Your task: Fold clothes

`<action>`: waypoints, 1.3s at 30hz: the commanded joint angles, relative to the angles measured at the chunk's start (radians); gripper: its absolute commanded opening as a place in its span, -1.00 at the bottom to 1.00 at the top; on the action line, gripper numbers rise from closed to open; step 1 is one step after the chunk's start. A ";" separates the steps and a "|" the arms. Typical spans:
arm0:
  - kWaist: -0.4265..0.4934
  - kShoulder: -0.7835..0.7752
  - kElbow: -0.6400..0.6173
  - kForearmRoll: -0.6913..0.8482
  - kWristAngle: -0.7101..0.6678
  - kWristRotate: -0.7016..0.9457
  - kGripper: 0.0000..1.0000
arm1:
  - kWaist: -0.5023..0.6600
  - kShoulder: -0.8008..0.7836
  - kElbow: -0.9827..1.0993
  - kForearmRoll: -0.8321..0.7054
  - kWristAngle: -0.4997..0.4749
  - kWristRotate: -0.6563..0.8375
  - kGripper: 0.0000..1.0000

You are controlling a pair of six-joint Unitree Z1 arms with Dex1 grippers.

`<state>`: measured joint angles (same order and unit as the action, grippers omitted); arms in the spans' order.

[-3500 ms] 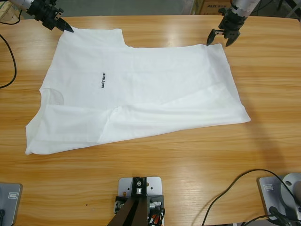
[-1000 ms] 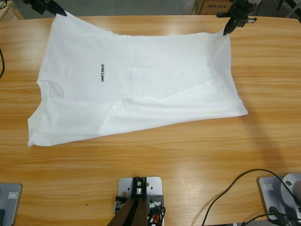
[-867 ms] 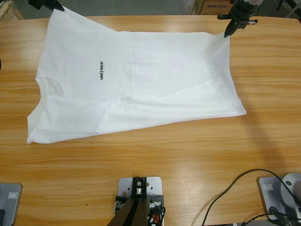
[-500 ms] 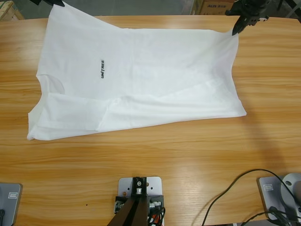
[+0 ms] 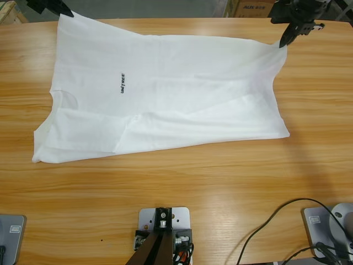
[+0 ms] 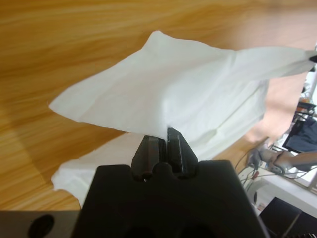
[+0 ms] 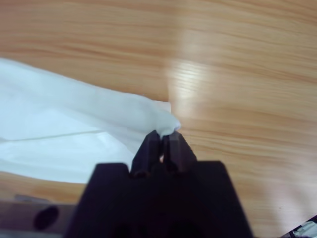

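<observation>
Farther-stretched T-shirt [image 5: 165, 88] edge, apparently taut.

one white T-shirt [image 5: 165, 88] lying on one wooden worktop [image 5: 220, 182], two grippers showing, left [image 5: 65, 12], right [image 5: 284, 43], one cardboard box [image 5: 251, 8] sitting behind

Overhead view — two close wrist views

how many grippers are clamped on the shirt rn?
2. The left gripper pinches the white T-shirt at its far left corner; the right gripper pinches its far right corner.
</observation>
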<state>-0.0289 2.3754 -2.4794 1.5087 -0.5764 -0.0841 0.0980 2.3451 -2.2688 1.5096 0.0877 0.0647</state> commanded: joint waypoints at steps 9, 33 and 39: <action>0.006 -0.085 0.180 0.153 0.012 0.049 -1.00 | -0.004 -0.134 0.275 -0.004 -0.013 -0.020 -1.00; 0.016 -0.090 0.387 0.151 0.006 0.101 -1.00 | 0.072 -0.159 0.449 -0.088 0.003 -0.014 -1.00; 0.016 -0.084 0.465 0.151 0.024 0.097 -1.00 | 0.072 -0.162 0.468 -0.089 0.003 -0.014 -1.00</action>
<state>-0.0262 2.2774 -2.1015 1.5089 -0.5759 0.0058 0.1580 2.1913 -1.8437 1.4308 0.0878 0.0576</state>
